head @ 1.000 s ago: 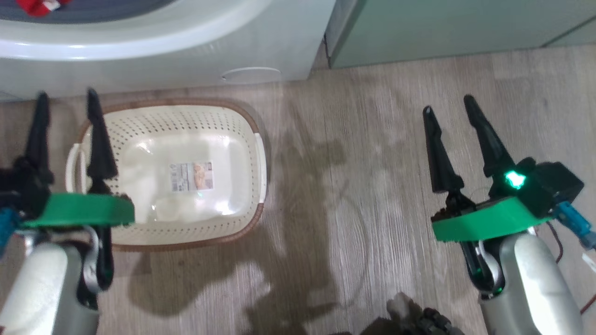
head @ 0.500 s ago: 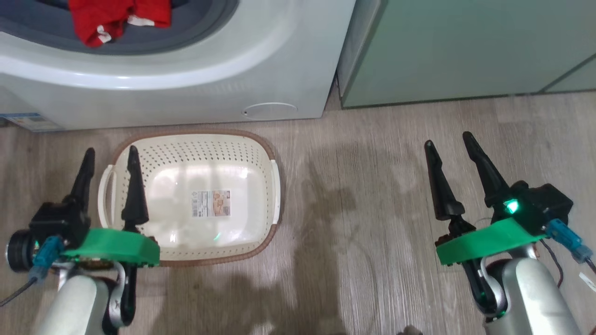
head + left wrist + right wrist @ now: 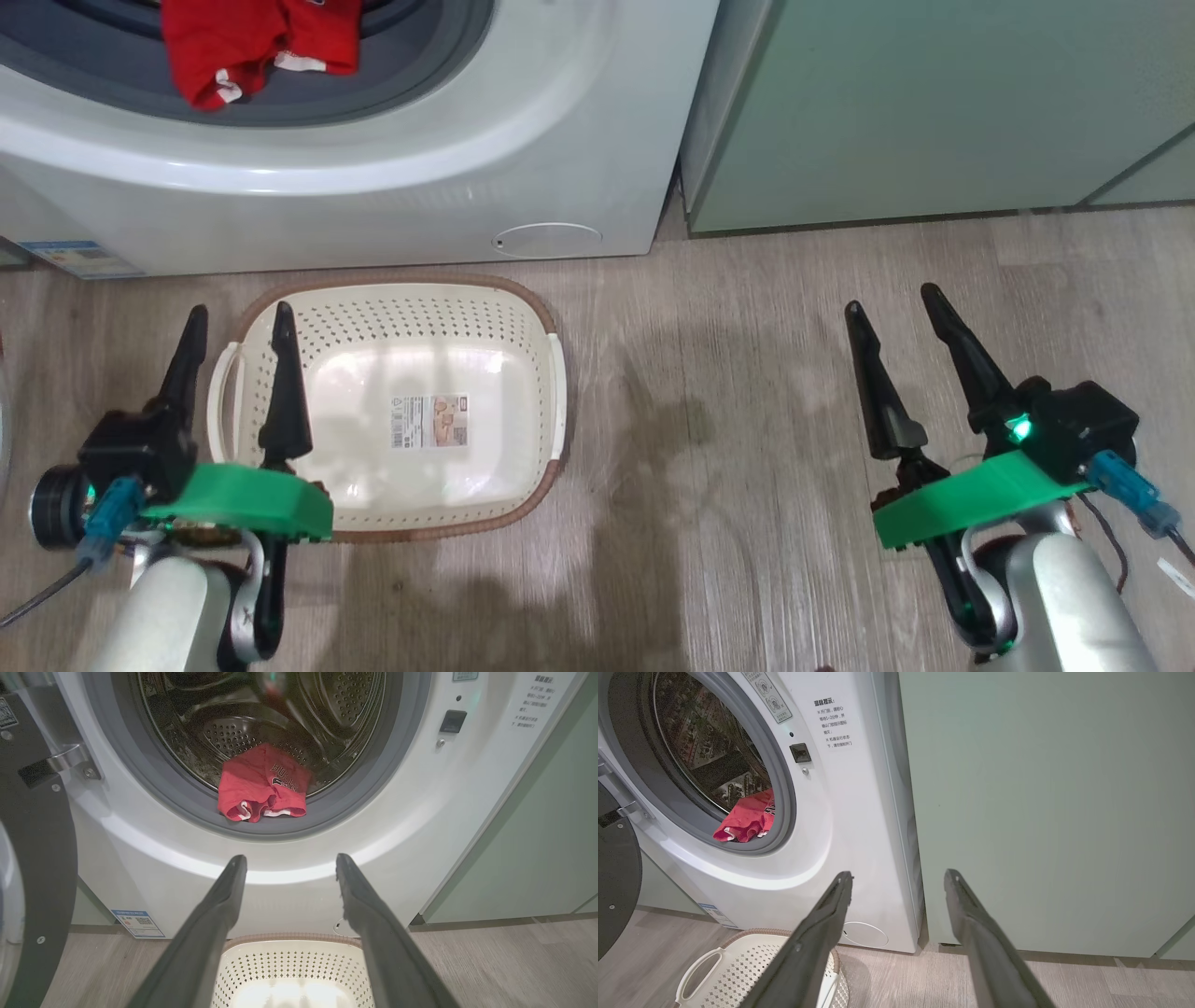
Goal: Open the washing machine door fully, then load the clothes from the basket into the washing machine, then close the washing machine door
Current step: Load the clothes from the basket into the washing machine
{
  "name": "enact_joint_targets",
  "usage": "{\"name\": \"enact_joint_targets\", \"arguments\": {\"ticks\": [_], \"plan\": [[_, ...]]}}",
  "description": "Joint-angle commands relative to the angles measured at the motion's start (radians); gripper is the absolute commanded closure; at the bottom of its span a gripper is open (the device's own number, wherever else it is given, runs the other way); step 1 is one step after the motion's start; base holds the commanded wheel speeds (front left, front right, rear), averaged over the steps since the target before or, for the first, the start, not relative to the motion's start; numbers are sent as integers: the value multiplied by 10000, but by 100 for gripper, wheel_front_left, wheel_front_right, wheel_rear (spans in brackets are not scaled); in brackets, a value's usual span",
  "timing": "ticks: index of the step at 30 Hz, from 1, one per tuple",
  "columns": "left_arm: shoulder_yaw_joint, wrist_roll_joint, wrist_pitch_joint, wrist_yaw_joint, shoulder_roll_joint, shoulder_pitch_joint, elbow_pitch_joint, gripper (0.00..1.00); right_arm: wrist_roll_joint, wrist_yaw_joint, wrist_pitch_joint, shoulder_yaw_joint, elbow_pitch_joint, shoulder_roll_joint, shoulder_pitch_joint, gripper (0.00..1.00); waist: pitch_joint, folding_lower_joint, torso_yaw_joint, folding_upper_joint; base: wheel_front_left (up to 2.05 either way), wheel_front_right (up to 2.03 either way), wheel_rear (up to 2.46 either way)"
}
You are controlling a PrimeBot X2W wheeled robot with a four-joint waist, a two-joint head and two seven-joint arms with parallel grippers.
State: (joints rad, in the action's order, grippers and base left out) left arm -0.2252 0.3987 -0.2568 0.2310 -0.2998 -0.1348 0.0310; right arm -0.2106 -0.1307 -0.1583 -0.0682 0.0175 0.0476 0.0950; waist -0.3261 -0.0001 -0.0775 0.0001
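Grey plank floor [image 3: 747,373]: the basket [image 3: 401,280] sits before the washing machine [image 3: 560,140], a green cabinet [image 3: 934,112] alongside. Left gripper [image 3: 240,311] and right gripper [image 3: 890,300] hang spread, empty; the left wrist view adds the open door [image 3: 42,849].

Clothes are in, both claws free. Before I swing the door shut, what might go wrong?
1. The clothes lie at the front of the drum, hem on the grey seal; the washing machine door might pinch them.
2. The basket stands close before the washing machine, so a reach for the door may knock it.
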Motion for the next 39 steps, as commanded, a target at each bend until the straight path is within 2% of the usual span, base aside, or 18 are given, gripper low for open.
{"name": "enact_joint_targets", "arguments": {"ticks": [1, 17, 21, 25, 29, 39], "plan": [[354, -91, -49, 12, -162, -73, -280, 0, 69, 0, 28, -227, -368, 26, -17, 0, -10, 1, -5, -1, 0, 0, 0], [368, -16, 34, 55, -291, -279, -320, 0, -2, 0, -31, -256, -432, 26, 33, 0, -154, 1, -63, -1, 0, 0, 0], [457, 179, 135, -79, -330, -739, -365, 0, -28, 0, -49, -258, -563, 26, 111, 0, -406, 1, -82, -1, 0, 0, 0], [588, 365, 462, -421, -626, -1850, -144, 0, -30, 0, -83, -356, -743, 26, 278, 0, -867, 1, -189, -1, 0, 0, 0], [717, 651, 1245, -882, -1070, -3481, 411, 0, -58, 0, -170, -486, -851, 26, 483, 0, -1489, 1, -429, -1, 0, 0, 0], [710, 1094, 3572, -2015, -2340, -7307, 2674, 0, -675, 0, -782, -1052, -404, 26, 1084, 0, -2779, 1, -1590, -1, 0, 0, 0]]}}
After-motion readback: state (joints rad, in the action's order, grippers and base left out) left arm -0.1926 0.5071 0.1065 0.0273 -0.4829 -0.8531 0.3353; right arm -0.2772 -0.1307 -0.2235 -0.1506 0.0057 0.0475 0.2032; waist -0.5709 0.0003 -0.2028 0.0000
